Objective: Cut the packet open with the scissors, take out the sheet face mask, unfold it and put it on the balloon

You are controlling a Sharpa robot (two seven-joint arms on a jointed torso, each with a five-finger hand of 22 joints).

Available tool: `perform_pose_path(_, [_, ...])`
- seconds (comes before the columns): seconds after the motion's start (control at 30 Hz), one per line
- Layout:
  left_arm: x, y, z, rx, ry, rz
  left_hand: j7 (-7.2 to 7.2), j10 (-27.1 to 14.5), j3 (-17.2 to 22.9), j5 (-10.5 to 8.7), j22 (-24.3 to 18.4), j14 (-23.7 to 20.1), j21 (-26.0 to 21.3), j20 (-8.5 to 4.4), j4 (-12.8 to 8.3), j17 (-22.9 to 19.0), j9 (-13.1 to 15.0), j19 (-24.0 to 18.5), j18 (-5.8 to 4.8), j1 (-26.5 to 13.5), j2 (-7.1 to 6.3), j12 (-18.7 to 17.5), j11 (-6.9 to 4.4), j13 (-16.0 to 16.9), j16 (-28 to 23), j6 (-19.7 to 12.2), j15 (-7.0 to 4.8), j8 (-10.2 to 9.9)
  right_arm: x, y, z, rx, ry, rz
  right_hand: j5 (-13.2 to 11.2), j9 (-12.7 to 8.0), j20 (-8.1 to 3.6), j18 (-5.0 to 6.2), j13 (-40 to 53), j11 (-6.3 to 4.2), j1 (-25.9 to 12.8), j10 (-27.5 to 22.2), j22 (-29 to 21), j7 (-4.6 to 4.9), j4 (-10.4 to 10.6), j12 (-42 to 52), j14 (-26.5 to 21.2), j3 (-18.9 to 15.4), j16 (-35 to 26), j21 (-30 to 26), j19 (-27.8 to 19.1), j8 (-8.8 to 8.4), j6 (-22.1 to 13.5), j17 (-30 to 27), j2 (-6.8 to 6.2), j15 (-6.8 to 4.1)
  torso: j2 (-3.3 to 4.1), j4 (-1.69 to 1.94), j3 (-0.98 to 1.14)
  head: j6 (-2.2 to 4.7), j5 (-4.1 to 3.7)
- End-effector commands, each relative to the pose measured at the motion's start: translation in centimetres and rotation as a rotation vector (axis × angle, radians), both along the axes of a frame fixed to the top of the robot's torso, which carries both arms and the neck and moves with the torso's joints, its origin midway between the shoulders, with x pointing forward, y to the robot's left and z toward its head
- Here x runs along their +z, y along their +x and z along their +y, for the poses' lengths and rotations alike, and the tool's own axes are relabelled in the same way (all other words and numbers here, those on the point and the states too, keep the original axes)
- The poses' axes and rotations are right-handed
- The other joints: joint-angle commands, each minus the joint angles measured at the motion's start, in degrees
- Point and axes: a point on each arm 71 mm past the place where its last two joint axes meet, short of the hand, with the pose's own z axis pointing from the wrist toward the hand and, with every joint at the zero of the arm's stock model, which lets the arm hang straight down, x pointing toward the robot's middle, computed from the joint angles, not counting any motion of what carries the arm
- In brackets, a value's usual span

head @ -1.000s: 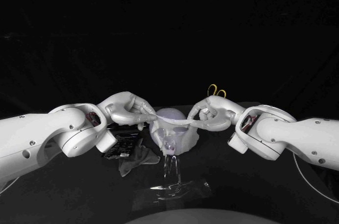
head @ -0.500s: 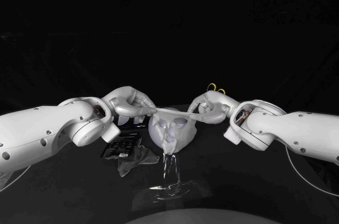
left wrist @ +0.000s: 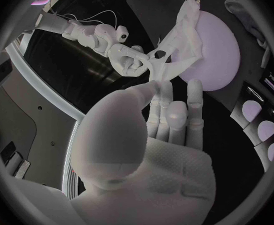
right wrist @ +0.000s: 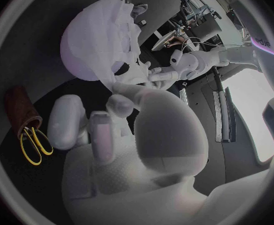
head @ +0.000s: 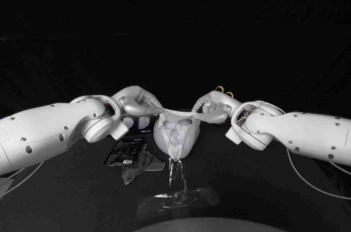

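Black cloth closes off the background, and on the black tabletop (head: pixel 256 191) we see both arms reaching inward to meet at the middle. Between them hangs the white sheet face mask (head: pixel 175 133), unfolded and stretched along its upper edge, draped against the pale lilac balloon (left wrist: pixel 221 55). The balloon sits just behind the mask and shows through its eye openings in the head view.

The left hand (head: pixel 137 104) pinches one upper corner of the mask between thumb and fingers (left wrist: pixel 165 92), with the remaining fingers lying straight alongside. The right hand (head: pixel 212 107) grips the opposite upper corner, its fingers curled round the edge. The mask's lower end narrows to a point and hangs free above the tabletop.

Near the left arm, a flat black packet (head: pixel 123 152) lies on the tabletop, with a crumpled grey scrap (head: pixel 142 167) touching it. A clear film (head: pixel 179 197) lies nearer to us, below the mask. Behind the right hand stand the yellow-handled scissors (head: pixel 223 94), well apart from both sets of fingers.
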Motion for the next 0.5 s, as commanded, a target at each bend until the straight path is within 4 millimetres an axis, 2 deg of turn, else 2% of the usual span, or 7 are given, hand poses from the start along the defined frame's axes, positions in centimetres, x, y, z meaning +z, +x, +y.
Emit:
perform_pose_path(0.03, [0.1, 0.3, -0.2, -0.023, 0.017, 0.002, 0.19, -0.12, 0.36, 0.19, 0.09, 0.51, 0.29, -0.44, 0.03, 0.14, 7.77, -0.15, 0.73, 0.4, -0.16, 0.18, -0.29, 0.06, 0.4, 0.15, 0.07, 0.36, 0.2, 0.4, 0.0, -0.004, -0.009, -0.017, 0.36, 0.05, 0.02, 0.42, -0.03, 0.12, -0.13, -0.3, 9.33, -0.02, -0.03, -0.22, 5.25, -0.05, 0.12, -0.21, -0.46, 0.19, 0.29, 12.34, 0.51, -0.46, 0.14, -0.01, 0.09, -0.03, 0.01])
perform_pose_path(0.23, [0.0, 0.9, -0.2, -0.016, 0.031, -0.001, 0.2, -0.17, 0.53, 0.19, 0.19, 0.75, 0.47, -0.47, -0.01, 0.5, 7.91, -0.13, 0.72, 0.4, -0.17, 0.19, -0.3, 0.06, 0.59, 0.12, 0.07, 0.35, 0.5, 1.2, 0.0, -0.013, -0.018, -0.031, 0.36, 0.03, 0.03, 0.43, -0.01, 0.13, -0.14, -0.3, 9.31, -0.01, -0.05, -0.23, 5.24, -0.07, 0.11, -0.28, -0.49, 0.18, 0.27, 12.32, 0.56, -0.46, 0.15, 0.06, 0.0, 0.08, -0.18])
perform_pose_path(0.5, [0.2, 1.6, -0.2, -0.004, 0.045, -0.004, 0.21, -0.21, 0.65, 0.2, 0.27, 0.99, 0.59, -0.49, -0.06, 0.89, 8.0, -0.13, 0.72, 0.42, -0.2, 0.2, -0.29, 0.06, 0.73, 0.1, 0.07, 0.34, 0.6, 2.2, 0.1, -0.01, -0.047, -0.029, 0.36, 0.02, 0.03, 0.43, 0.04, 0.13, -0.14, -0.28, 9.32, -0.01, -0.06, -0.2, 5.22, -0.08, 0.07, -0.23, -0.47, 0.17, 0.25, 12.25, 0.6, -0.46, 0.15, 0.06, 0.02, -0.12, -0.09])
